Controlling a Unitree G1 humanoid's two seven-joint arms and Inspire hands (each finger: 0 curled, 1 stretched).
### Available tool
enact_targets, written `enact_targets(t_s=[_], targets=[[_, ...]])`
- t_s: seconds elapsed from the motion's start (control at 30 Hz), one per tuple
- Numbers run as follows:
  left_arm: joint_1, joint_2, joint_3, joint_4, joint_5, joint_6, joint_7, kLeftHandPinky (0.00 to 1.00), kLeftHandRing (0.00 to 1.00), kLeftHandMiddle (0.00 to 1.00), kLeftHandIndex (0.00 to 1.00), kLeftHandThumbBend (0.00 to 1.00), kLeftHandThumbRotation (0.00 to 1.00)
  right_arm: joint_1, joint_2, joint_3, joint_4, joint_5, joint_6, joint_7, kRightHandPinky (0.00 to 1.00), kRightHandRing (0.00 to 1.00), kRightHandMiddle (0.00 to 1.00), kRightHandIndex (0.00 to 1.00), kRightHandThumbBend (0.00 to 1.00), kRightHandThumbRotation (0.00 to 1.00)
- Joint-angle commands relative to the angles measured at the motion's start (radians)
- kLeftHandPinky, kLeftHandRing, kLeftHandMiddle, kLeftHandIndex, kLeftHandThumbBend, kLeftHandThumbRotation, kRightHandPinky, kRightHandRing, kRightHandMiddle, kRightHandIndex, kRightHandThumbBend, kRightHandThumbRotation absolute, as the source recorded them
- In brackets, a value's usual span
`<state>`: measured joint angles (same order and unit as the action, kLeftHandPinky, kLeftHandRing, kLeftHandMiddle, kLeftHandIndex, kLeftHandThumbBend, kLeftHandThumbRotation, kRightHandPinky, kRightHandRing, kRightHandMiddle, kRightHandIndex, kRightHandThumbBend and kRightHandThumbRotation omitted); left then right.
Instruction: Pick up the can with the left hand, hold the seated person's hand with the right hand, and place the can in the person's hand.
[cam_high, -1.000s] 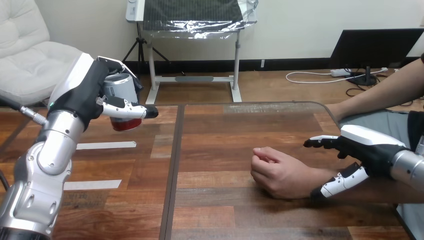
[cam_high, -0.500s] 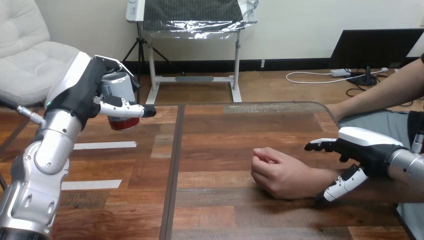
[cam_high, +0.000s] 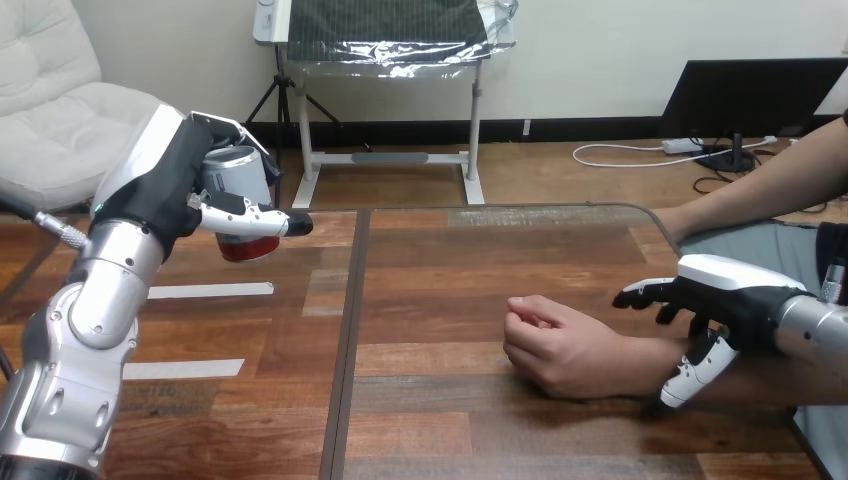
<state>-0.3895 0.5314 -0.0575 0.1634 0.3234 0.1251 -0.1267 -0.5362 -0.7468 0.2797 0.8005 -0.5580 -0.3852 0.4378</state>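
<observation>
My left hand (cam_high: 160, 190) is raised over the table's far left, its fingers and thumb curled round a silver can with a red base (cam_high: 240, 180), held roughly upright. The person's hand (cam_high: 558, 345) rests on the table at centre right as a loose fist, with the forearm running off to the right. My right hand (cam_high: 735, 297) is over that forearm just behind the wrist, open. Its fingers reach out above the far side of the forearm and its thumb (cam_high: 692, 373) points down on the near side. I cannot tell whether it touches the arm.
The wooden table (cam_high: 420, 300) has a dark seam running front to back near its middle. Two strips of white tape (cam_high: 210, 291) lie on its left part. The person's other arm (cam_high: 760, 190) lies along the far right edge.
My right hand has lowered a little toward the forearm, and its thumb has swung from pointing left to pointing down. The left hand and can have barely moved.
</observation>
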Motion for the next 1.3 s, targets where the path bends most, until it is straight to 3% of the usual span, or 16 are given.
enact_targets(t_s=[0.0, 0.27, 0.33, 0.47, 0.73, 0.93, 1.27], targets=[[-0.031, 0.009, 0.035, -0.056, -0.005, -0.006, 0.004, 0.31, 0.34, 0.4, 0.41, 0.79, 0.0, -0.013, 0.014, 0.027, 0.063, -0.014, 0.014, -0.014, 0.61, 0.79, 0.88, 0.88, 1.0, 0.12], [-0.032, 0.011, 0.039, -0.051, -0.008, -0.016, 0.004, 0.31, 0.34, 0.4, 0.41, 0.79, 0.0, -0.012, 0.02, 0.066, 0.078, -0.045, 0.02, -0.027, 0.6, 0.79, 0.87, 0.87, 1.0, 0.09], [-0.033, 0.012, 0.038, -0.051, -0.008, -0.014, 0.003, 0.3, 0.34, 0.4, 0.41, 0.79, 0.0, -0.011, 0.023, 0.071, 0.08, -0.048, 0.03, -0.023, 0.6, 0.79, 0.88, 0.87, 1.0, 0.1], [-0.037, 0.012, 0.038, -0.039, -0.006, -0.02, 0.008, 0.3, 0.34, 0.4, 0.41, 0.78, 0.0, 0.002, 0.022, 0.079, 0.076, -0.052, 0.002, -0.044, 0.58, 0.78, 0.87, 0.87, 1.0, 0.1], [-0.038, 0.014, 0.042, -0.025, -0.011, -0.041, 0.013, 0.29, 0.33, 0.39, 0.41, 0.79, 0.0, 0.011, 0.032, 0.098, 0.068, -0.055, 0.02, -0.041, 0.53, 0.74, 0.85, 0.86, 1.0, 0.11], [-0.042, 0.012, 0.042, -0.032, -0.008, -0.022, 0.01, 0.29, 0.33, 0.39, 0.41, 0.78, 0.0, 0.017, 0.039, 0.121, 0.054, -0.081, 0.053, -0.042, 0.52, 0.73, 0.84, 0.85, 1.0, 0.12], [-0.046, 0.011, 0.042, -0.029, -0.011, -0.022, 0.007, 0.29, 0.33, 0.39, 0.41, 0.78, 0.0, 0.03, 0.043, 0.143, 0.039, -0.093, 0.035, -0.05, 0.52, 0.72, 0.82, 0.83, 1.0, 0.12]])
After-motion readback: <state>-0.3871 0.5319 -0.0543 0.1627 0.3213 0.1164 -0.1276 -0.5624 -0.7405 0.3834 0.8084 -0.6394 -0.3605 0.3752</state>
